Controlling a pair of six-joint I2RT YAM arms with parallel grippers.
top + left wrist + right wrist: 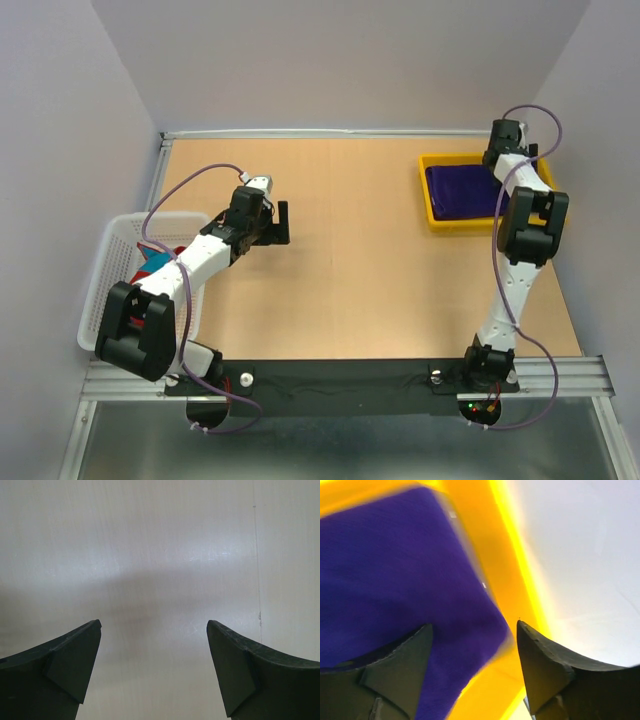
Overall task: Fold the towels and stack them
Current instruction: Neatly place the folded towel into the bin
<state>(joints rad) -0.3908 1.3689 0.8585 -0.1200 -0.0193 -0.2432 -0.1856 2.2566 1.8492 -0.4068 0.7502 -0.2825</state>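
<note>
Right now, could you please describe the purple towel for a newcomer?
On the table's far right corner sits a yellow tray. The purple towel lies flat inside it. It alone is purple; the red-and-blue cloth sits in the left basket.

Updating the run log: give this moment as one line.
purple towel in yellow tray; right tool open above it; left tool open, empty

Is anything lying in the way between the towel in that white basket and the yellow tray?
Nothing lies on the table between them. The towel sits inside the white basket, so its wall must be cleared, and the left tool hangs open over that stretch. The yellow tray holds a purple towel.
</note>
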